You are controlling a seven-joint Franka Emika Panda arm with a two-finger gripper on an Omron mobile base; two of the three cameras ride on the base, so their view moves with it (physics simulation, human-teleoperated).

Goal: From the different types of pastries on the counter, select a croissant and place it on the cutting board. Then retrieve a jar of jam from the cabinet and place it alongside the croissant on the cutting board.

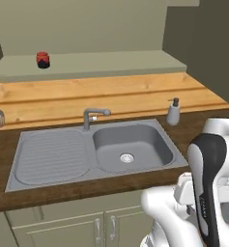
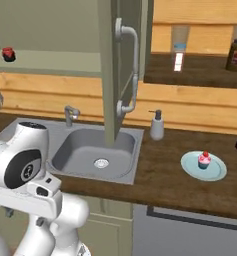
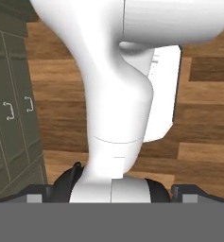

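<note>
You are looking at a small squat dark red jar of jam (image 1: 43, 60) with a red lid; it is standing upright on the pale olive-grey shelf of the open wall cabinet (image 1: 101, 62), towards the shelf's left end, and in the right base view it is showing again at the far left (image 2: 8, 54). The cabinet's dark grey-green door (image 2: 121, 70) is hanging open above the long dark brown wood-grain counter (image 2: 165, 172). On that counter, a pink-frosted cupcake with a red top (image 2: 204, 160) is sitting upright on a pale blue plate (image 2: 191, 169).
</note>
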